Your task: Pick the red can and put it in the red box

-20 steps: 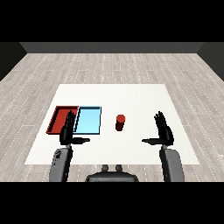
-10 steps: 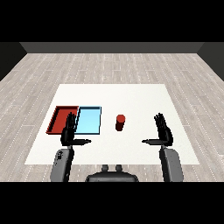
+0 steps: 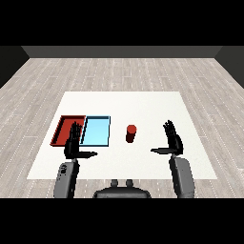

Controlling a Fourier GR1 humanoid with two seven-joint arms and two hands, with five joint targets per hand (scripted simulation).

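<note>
A floor of pale grey wood planks (image 3: pixel 124 71) runs back to a dark wall, and on it stands the white table (image 3: pixel 143 107), which fills the middle of the head view. Near the table's left edge lie two trays side by side, their long sides touching: the red tray (image 3: pixel 63 127) is the outer one, and the light blue tray (image 3: pixel 97 130) sits toward the table's middle. The red can (image 3: pixel 131 133) stands upright on the bare table top just right of the light blue tray, apart from it and roughly midway between the left and right edges.

Both grey forearms rise from the near edge. The left hand (image 3: pixel 72 143) is raised with fingers straight and pointing up, thumb stuck out toward the can; it overlaps the near corners of both trays and holds nothing. The right hand (image 3: pixel 173 141) is raised the same way, fingers straight, thumb pointing left toward the can, well apart from it, holding nothing.
</note>
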